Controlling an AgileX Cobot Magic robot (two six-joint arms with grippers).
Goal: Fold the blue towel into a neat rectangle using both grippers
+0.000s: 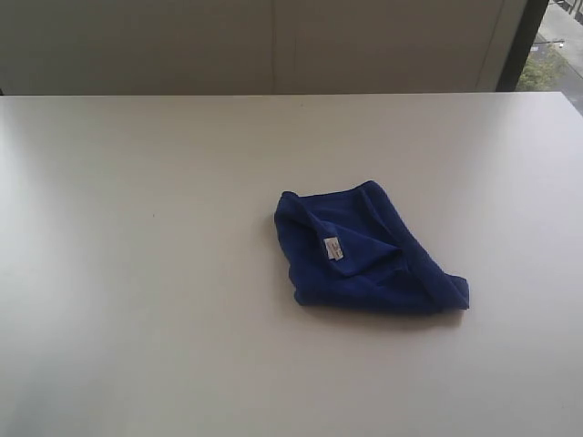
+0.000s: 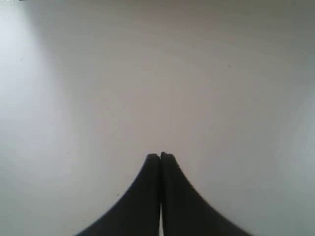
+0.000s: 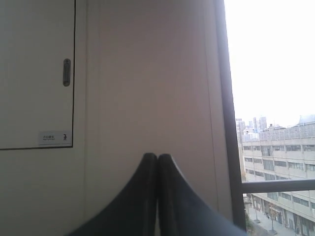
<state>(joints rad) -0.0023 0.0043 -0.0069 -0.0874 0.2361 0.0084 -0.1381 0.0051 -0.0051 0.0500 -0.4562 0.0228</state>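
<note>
The blue towel (image 1: 364, 250) lies crumpled and loosely folded on the white table (image 1: 137, 273), right of the middle, with its small white label (image 1: 333, 248) facing up. Neither arm shows in the exterior view. In the left wrist view my left gripper (image 2: 160, 156) is shut with nothing in it, pointing at bare white tabletop (image 2: 147, 73). My right gripper (image 3: 157, 156) is also shut and holds nothing; it points at a pale wall, away from the table. The towel shows in neither wrist view.
Behind the table stands a pale wall (image 1: 273, 45). The right wrist view shows a wall panel with a handle (image 3: 66, 72) and a window (image 3: 275, 98) with buildings outside. The table's far edge (image 1: 291, 95) runs across the exterior view.
</note>
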